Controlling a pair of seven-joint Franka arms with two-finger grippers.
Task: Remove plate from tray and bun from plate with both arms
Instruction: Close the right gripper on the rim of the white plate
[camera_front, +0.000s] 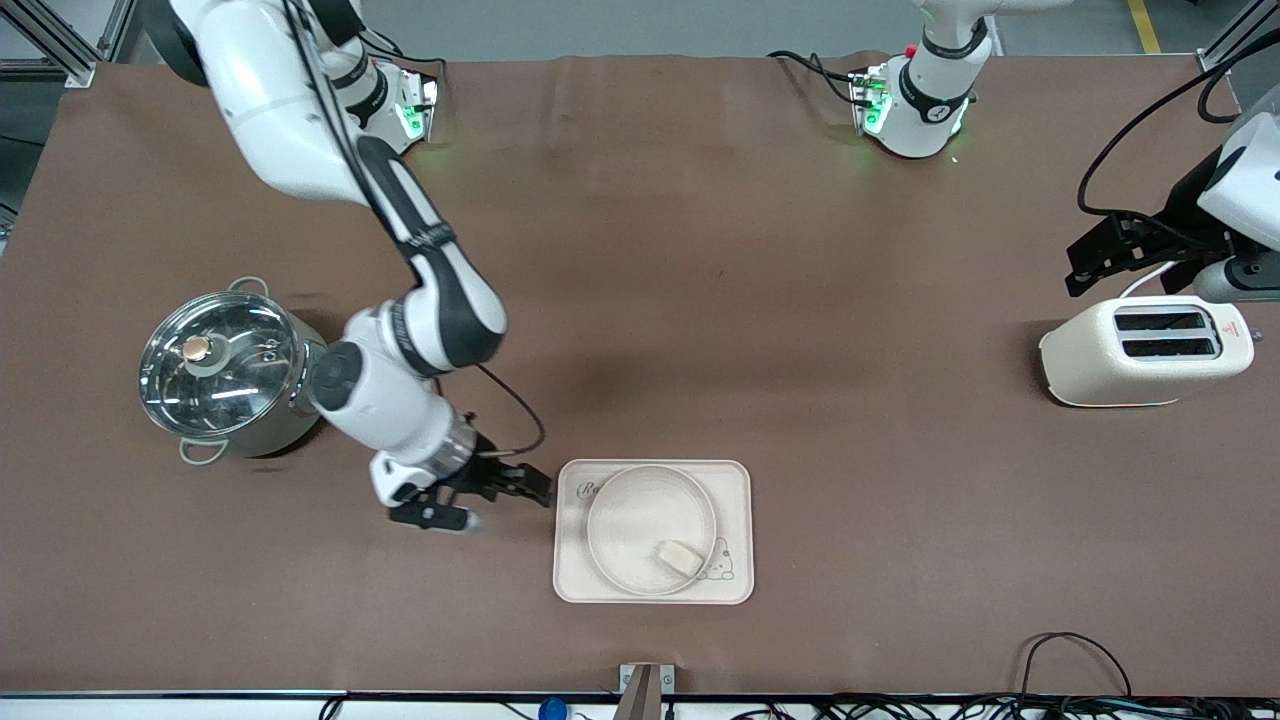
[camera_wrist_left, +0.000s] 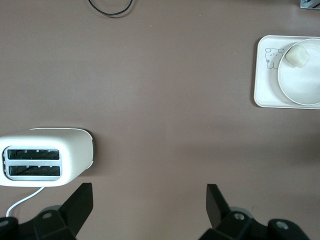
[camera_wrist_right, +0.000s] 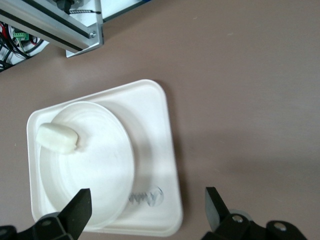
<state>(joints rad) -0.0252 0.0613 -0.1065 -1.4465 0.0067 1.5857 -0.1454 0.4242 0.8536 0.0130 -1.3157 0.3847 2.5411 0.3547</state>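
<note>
The round cream plate lies on the rectangular cream tray, near the front camera's edge of the table. The small pale bun lies on the plate by its rim. My right gripper is open and empty, low over the table beside the tray's end toward the right arm. In the right wrist view the gripper is over the tray's corner, with one finger over the plate's rim and the bun apart from it. My left gripper is open and empty over the toaster's end of the table.
A cream toaster stands at the left arm's end of the table, and also shows in the left wrist view. A steel pot with a glass lid stands at the right arm's end. Cables lie along the table edge nearest the front camera.
</note>
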